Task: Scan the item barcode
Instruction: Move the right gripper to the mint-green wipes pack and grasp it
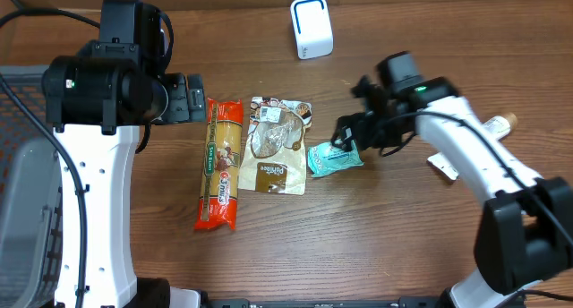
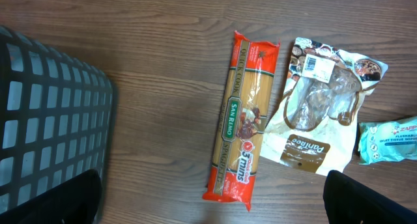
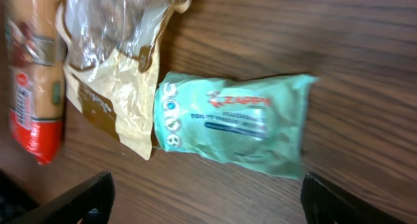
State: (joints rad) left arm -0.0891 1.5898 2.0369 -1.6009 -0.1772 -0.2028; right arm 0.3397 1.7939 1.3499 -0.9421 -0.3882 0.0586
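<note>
Mid-surface, three items lie flat in a row: spaghetti (image 1: 219, 165) on the left, brown pouch (image 1: 277, 147) just beside it, and green pack (image 1: 335, 158) right up against the pouch's right edge. The pack is label side up, long axis roughly parallel to the near edge. Right gripper (image 3: 207, 188) hangs over the pack with its jaws spread wide. In the wrist view the fingers (image 3: 85, 198) sit off either end of the pack, neither touches it, and nothing is held. Left gripper (image 2: 212, 201) is also wide open and empty, up above the spaghetti's far end, toward the left edge. Basket (image 2: 45, 120) sits at the left edge, well apart from the spaghetti. White scanner (image 1: 312, 27) stands near the far edge, well apart from the pack. The pouch has a white label near its far end. A pale object (image 1: 498, 124) near the right edge is partly hidden by the right arm, can't tell what it is.
</note>
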